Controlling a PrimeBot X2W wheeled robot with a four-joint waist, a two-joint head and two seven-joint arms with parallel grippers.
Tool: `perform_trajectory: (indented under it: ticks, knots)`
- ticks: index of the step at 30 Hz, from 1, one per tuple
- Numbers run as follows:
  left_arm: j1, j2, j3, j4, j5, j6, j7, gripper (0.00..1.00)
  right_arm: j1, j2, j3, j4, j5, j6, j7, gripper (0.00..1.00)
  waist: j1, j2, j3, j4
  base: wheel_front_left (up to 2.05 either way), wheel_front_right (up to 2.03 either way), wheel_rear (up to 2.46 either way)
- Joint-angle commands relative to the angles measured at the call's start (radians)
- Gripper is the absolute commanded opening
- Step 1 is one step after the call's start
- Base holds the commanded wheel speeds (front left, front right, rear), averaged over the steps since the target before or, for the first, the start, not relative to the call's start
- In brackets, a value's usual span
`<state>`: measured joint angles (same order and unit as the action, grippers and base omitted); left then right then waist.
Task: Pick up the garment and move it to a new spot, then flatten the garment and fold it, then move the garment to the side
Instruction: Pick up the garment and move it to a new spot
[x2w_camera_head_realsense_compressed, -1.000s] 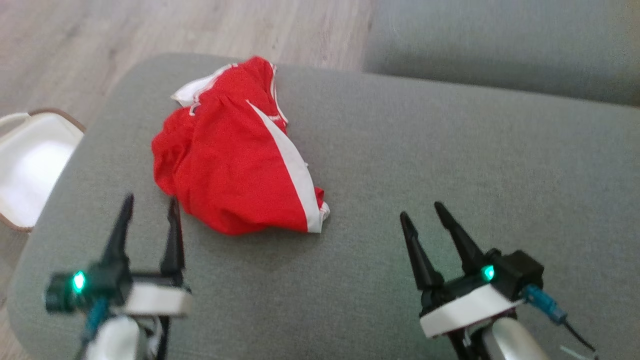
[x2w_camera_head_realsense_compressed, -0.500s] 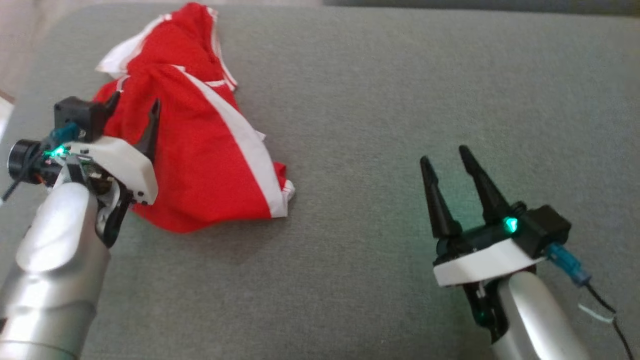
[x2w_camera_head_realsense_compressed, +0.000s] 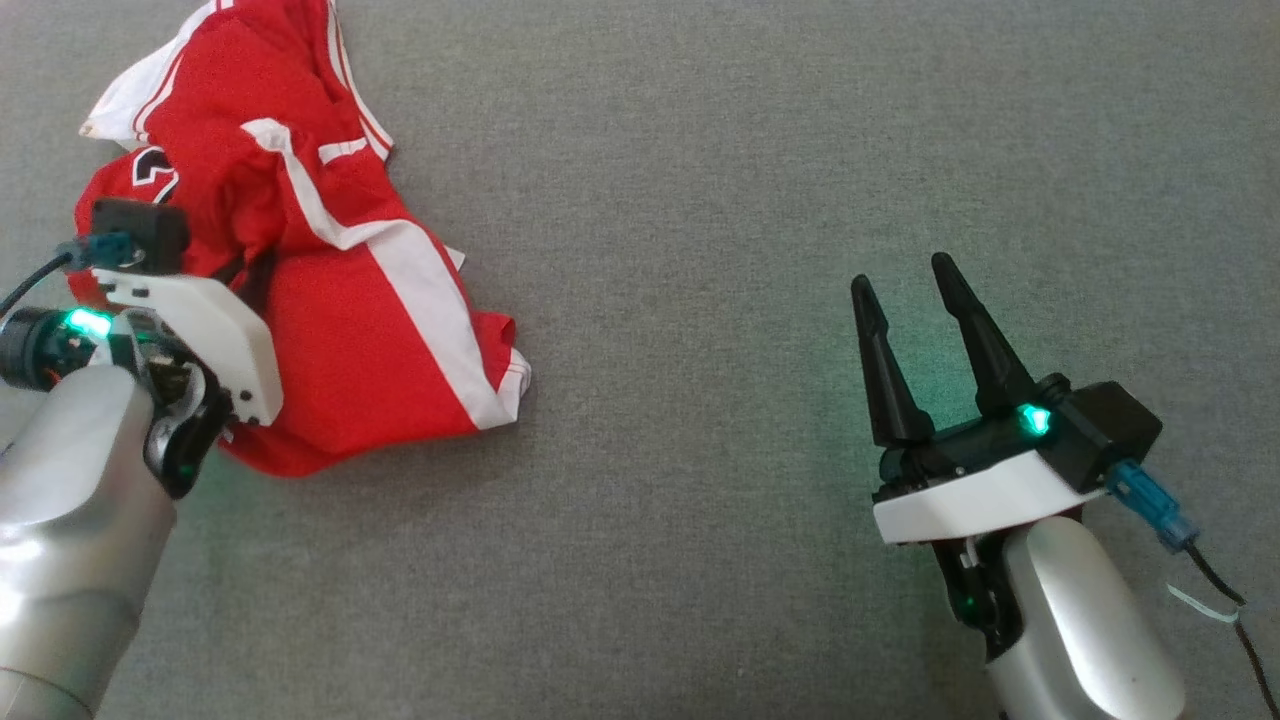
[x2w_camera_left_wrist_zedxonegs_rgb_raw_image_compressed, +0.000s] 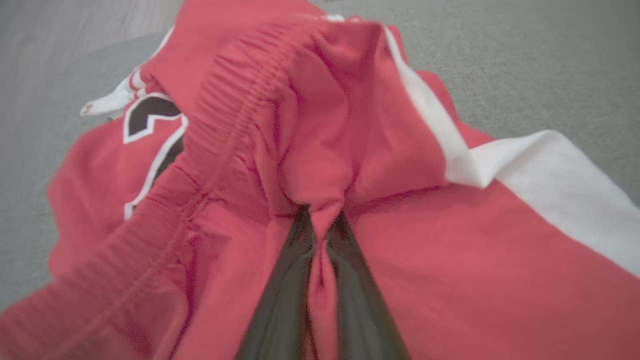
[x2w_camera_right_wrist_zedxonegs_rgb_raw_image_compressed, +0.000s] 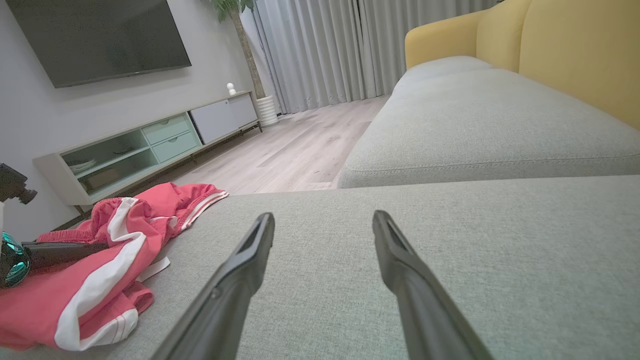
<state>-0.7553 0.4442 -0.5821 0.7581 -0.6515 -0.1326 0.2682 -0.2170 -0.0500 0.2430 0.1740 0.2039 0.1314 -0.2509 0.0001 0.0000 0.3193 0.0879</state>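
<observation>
On the grey cushion (x2w_camera_head_realsense_compressed: 700, 200), left gripper (x2w_camera_left_wrist_zedxonegs_rgb_raw_image_compressed: 320, 225) jaws nipped on a fold of red garment (x2w_camera_head_realsense_compressed: 370, 340); right gripper (x2w_camera_head_realsense_compressed: 901, 273) well apart, jaws wide

One pair of red shorts (x2w_camera_head_realsense_compressed: 340, 350) with white side stripes. Two grippers, the left gripper (x2w_camera_left_wrist_zedxonegs_rgb_raw_image_compressed: 322, 222) and the right gripper (x2w_camera_head_realsense_compressed: 900, 270), with four dark fingers (x2w_camera_head_realsense_compressed: 882, 370) in all and two green lights (x2w_camera_head_realsense_compressed: 1035, 420), one on each. Two grey seat cushions (x2w_camera_right_wrist_zedxonegs_rgb_raw_image_compressed: 475, 105) and two yellow back cushions (x2w_camera_right_wrist_zedxonegs_rgb_raw_image_compressed: 580, 55). One wall television (x2w_camera_right_wrist_zedxonegs_rgb_raw_image_compressed: 95, 35), one low cabinet (x2w_camera_right_wrist_zedxonegs_rgb_raw_image_compressed: 150, 145) with two pale green drawers (x2w_camera_right_wrist_zedxonegs_rgb_raw_image_compressed: 172, 137), one potted plant (x2w_camera_right_wrist_zedxonegs_rgb_raw_image_compressed: 267, 111), one small white figurine (x2w_camera_right_wrist_zedxonegs_rgb_raw_image_compressed: 231, 89).
</observation>
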Motion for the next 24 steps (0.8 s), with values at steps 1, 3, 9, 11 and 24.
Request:
perform_trajectory:
  ticks: [1, 3, 9, 11, 24]
  knots:
    - [-0.06, 0.062, 0.028, -0.015, -0.007, 0.002, -0.019, 0.0, -0.028, 0.0, 0.018, -0.033, 0.005, -0.001, -0.011, 1.0, -0.0001, 0.0, -0.003, 0.002, 0.0, 0.0, 0.0]
    - [-0.071, 0.07, 0.017, -0.014, -0.017, 0.002, -0.052, 0.0, -0.029, 0.0, 0.016, -0.031, 0.006, -0.001, -0.011, 1.0, -0.0001, 0.0, -0.011, 0.005, 0.0, 0.0, 0.0]
    - [-0.089, 0.085, -0.009, -0.035, -0.033, 0.002, -0.141, 0.0, -0.017, 0.0, 0.018, -0.018, 0.01, -0.001, -0.011, 1.0, -0.0001, 0.0, -0.062, 0.019, 0.0, 0.0, 0.0]
    - [-0.087, 0.091, -0.016, -0.056, -0.033, 0.002, -0.163, 0.0, -0.013, 0.0, 0.021, -0.013, 0.012, -0.001, -0.011, 1.0, -0.0001, 0.0, -0.084, 0.021, 0.0, 0.0, 0.0]
    - [0.017, 0.153, 0.052, -0.399, -0.051, 0.112, -0.272, 0.0, 0.03, 0.0, 0.027, -0.003, 0.048, -0.001, -0.011, 1.0, -0.0001, 0.0, -0.194, 0.026, 0.0, 0.0, 0.0]
